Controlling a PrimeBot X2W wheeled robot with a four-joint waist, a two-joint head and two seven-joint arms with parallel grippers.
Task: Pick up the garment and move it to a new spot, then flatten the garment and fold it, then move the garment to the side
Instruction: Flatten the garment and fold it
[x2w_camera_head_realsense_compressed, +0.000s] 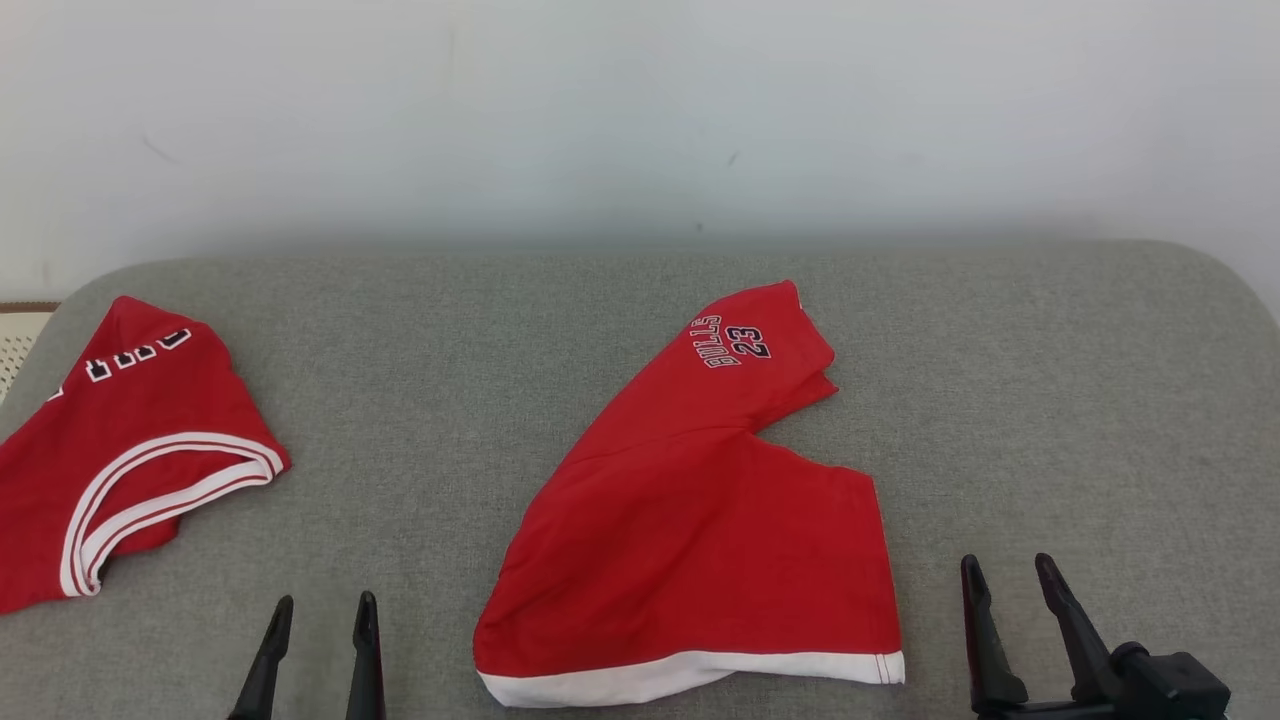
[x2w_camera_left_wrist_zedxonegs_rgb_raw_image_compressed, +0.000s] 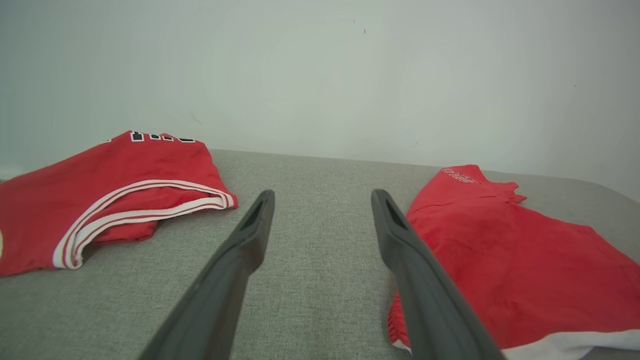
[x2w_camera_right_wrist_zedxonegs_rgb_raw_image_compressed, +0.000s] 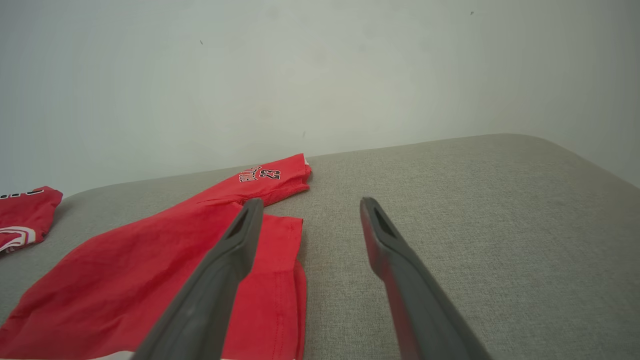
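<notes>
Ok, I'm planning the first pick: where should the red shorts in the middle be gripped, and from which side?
Probably the white band on the near edge of the red shorts, one end per gripper, coming from the robot's side. It lies nearest the open left gripper and right gripper and looks like a firm, stitched edge.

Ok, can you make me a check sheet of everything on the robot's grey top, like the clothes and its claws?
Surface: grey woven fabric surface, rounded corners, no stains seen.
Job's things: red cloth shorts with white waistband and BULLS 23 print, lying in the middle, not held.
Clutter: red cloth jersey with white-striped trim, at the left edge, apart from the shorts.
Grippers: left claw and right claw both open, empty, either side of the shorts.
Cables: nothing seen.
Surroundings: plain pale wall behind.
</notes>
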